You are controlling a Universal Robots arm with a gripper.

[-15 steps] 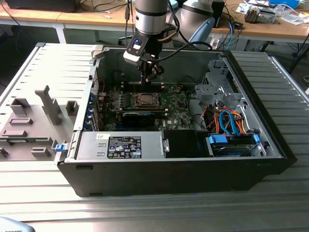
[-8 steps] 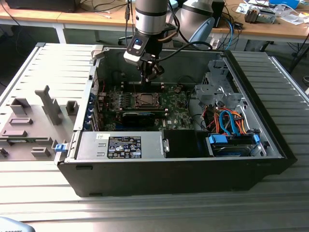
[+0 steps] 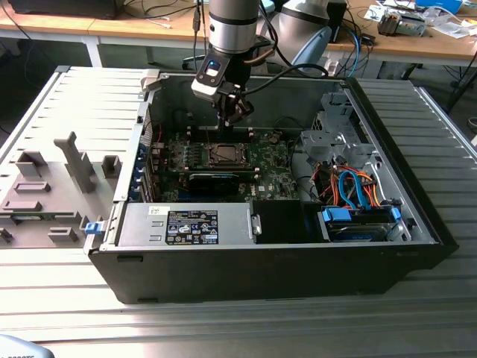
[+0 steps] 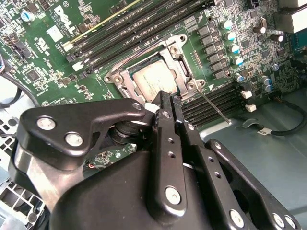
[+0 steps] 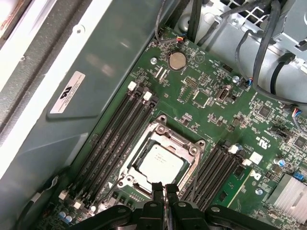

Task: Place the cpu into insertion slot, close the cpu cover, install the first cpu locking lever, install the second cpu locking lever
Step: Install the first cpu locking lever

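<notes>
The cpu [image 5: 160, 163] lies flat in the insertion slot [image 5: 125, 178] on the green motherboard, its silvery top showing through the window of the cpu cover [image 5: 169, 134], which lies down around it. In the second wrist view the cpu [image 4: 151, 79] sits framed by the cover [image 4: 178, 50], and a thin metal lever rod [image 4: 213, 106] sticks out from one socket corner. My gripper [image 5: 163, 188] is nearly shut, its tips just above the socket's edge [image 4: 168, 101]. In the exterior view the gripper [image 3: 232, 115] hangs over the socket [image 3: 223, 154].
The open computer case [image 3: 417, 224] has high walls all around. Long black memory slots [image 5: 120, 134] flank the socket on both sides. Cables and a drive cage [image 3: 350, 175] fill the exterior view's right; a power supply [image 3: 186, 224] lies in front. A grey fixture [image 3: 52, 186] stands outside, left.
</notes>
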